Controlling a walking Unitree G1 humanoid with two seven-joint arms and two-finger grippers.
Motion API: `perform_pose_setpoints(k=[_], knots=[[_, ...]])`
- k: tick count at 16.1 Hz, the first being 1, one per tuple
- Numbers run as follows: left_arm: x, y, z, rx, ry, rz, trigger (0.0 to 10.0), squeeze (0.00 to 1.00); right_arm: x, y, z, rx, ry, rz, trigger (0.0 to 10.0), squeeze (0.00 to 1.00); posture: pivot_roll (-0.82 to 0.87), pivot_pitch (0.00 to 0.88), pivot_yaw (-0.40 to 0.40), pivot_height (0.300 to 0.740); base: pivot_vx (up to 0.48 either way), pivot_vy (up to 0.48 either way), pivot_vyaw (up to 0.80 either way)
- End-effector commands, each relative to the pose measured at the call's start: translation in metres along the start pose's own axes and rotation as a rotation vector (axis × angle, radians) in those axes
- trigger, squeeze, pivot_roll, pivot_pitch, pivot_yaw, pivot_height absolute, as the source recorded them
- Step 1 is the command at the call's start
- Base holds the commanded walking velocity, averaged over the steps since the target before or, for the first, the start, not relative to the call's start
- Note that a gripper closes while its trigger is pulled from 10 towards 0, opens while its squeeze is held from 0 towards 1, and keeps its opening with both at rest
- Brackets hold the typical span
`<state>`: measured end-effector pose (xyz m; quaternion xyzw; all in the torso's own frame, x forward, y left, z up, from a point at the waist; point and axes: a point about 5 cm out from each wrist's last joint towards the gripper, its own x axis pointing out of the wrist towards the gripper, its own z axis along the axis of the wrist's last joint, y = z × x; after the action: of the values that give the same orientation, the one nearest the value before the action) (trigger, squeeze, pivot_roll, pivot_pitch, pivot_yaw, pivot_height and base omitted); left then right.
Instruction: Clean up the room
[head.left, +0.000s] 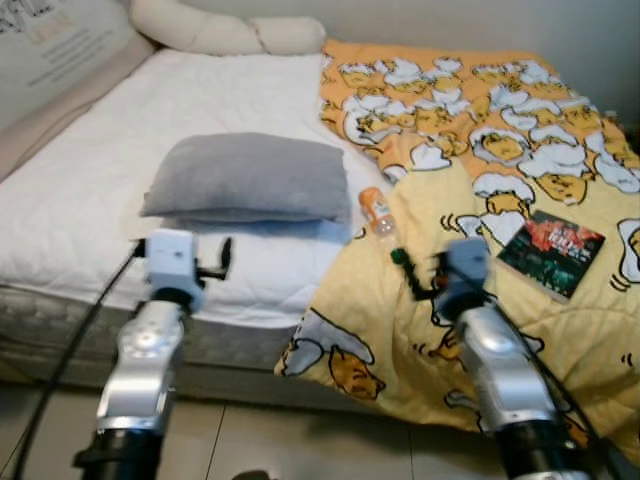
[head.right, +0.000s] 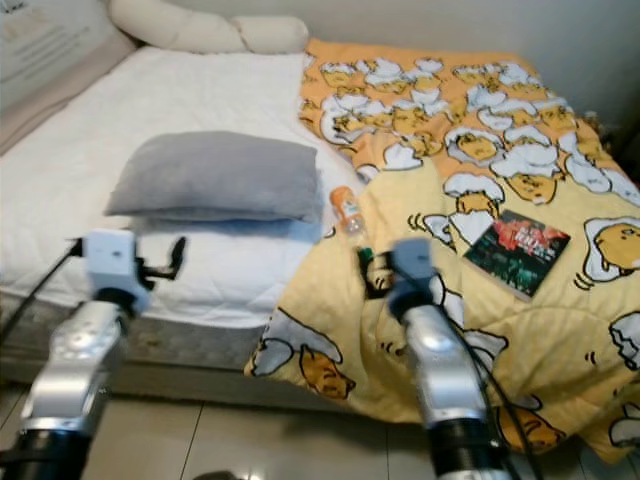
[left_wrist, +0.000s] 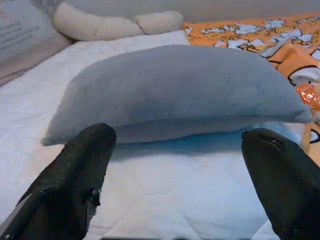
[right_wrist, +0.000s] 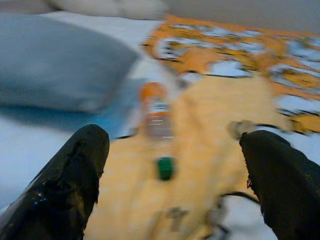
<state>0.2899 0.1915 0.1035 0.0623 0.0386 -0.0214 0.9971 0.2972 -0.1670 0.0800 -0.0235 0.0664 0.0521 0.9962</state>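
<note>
Bottle (head.left: 376, 214) on blanket edge (head.left: 330, 330) beside pillow (head.left: 247, 177); right gripper (right_wrist: 170, 165) near, left gripper (left_wrist: 175, 165) spread wide.

A small clear bottle (head.left: 377, 214) with an orange label and green cap is lying on its side at the edge of the yellow blanket (head.left: 560, 330), just beside the grey pillow (head.left: 247, 178). A dark book (head.left: 551, 252) is lying flat on the blanket, well apart from the bottle.
</note>
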Motion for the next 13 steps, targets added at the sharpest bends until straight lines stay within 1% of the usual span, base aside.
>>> perform_pose_setpoints(k=[1,4,8,10,12,13], knots=[[0.0012,0.0062,0.0008,0.009,0.006,0.010,10.0,0.00,0.0003,0.0042,-0.0006,0.024,0.000,-0.003,10.0,0.00,0.01,0.000,-0.001,0.740,0.334,0.000,0.00],[0.0013,0.0067,0.0010,0.012,0.006,0.006,10.0,0.00,-0.0004,0.0041,-0.0015,0.032,0.000,-0.021,10.0,0.00,0.01,0.000,0.003,0.740,0.339,0.000,0.00],[0.0013,0.0070,0.0010,0.021,0.005,0.001,10.0,0.00,0.0008,-0.0034,-0.0028,0.039,0.003,-0.057,10.0,0.00,0.02,0.000,0.007,0.740,0.338,0.000,0.00],[0.0014,0.0066,0.0010,0.024,0.005,-0.001,10.0,0.00,0.0012,-0.0040,-0.0028,0.034,0.006,-0.057,10.0,0.00,0.02,0.000,0.006,0.740,0.341,0.000,0.00],[0.0016,0.0060,0.0009,0.024,0.005,-0.002,10.0,0.00,0.0027,-0.0028,-0.0021,0.002,0.007,-0.040,10.0,0.00,0.02,0.000,0.005,0.740,0.341,0.000,0.00],[0.0013,0.0060,0.0008,0.025,0.005,-0.004,10.0,0.00,0.0036,-0.0001,-0.0008,-0.030,0.002,-0.027,10.0,0.00,0.02,0.000,0.004,0.740,0.341,0.000,0.00]])
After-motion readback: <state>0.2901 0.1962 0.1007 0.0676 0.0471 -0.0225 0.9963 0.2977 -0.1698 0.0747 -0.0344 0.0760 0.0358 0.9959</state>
